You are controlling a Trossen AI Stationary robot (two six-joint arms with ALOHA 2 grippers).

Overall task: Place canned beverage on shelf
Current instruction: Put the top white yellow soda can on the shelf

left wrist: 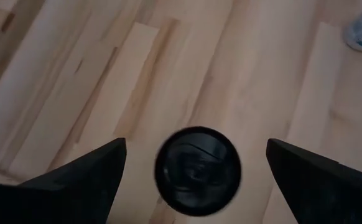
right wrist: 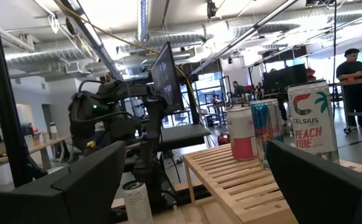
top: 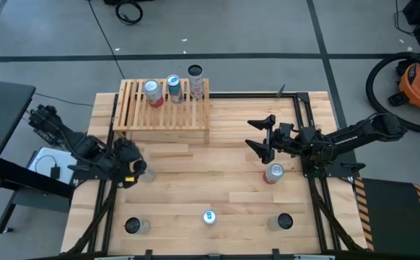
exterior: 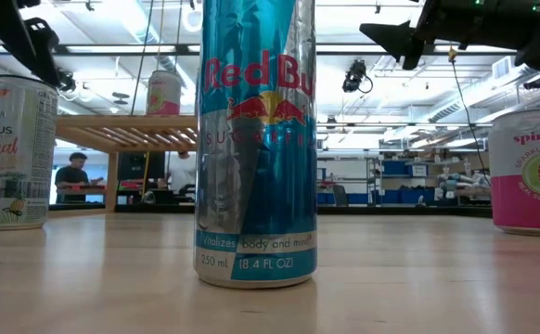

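Note:
The pale slatted shelf (top: pixel 163 112) stands at the table's far side with three cans on it: a red-and-white can (top: pixel 153 92), a blue can (top: pixel 175 88) and a tall Celsius can (top: pixel 196 85). My left gripper (top: pixel 136 172) is open and points down over a black-topped can (left wrist: pixel 198 171) that stands on the table at the left. Its fingers stand on either side of the can, apart from it. My right gripper (top: pixel 257 135) is open and empty. It is held level to the right of the shelf and faces the shelf (right wrist: pixel 243 180).
A red can (top: pixel 273 173) stands under my right arm. A Red Bull can (top: pixel 208 217) stands near the front edge, with a can at the front left (top: pixel 134 226) and another at the front right (top: pixel 283 221). People show in the room beyond.

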